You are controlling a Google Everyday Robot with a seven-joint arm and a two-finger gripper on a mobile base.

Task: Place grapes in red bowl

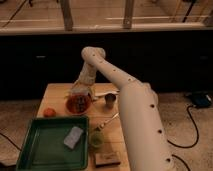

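The red bowl [69, 106] sits on the wooden table [55, 92], left of centre. My gripper [80, 93] hangs straight down over the bowl's far rim, at the end of the white arm [125, 95] that reaches in from the lower right. A small dark patch [78, 103] lies inside the bowl just under the gripper. It may be the grapes, but I cannot tell for sure. I see no grapes elsewhere on the table.
An orange fruit [48, 112] lies left of the bowl. A big green tray [35, 150] with a pale sponge [73, 137] fills the front left. A green cup [96, 139], a metal cup [110, 99], a spoon [106, 120] and a brown block [106, 159] stand to the right.
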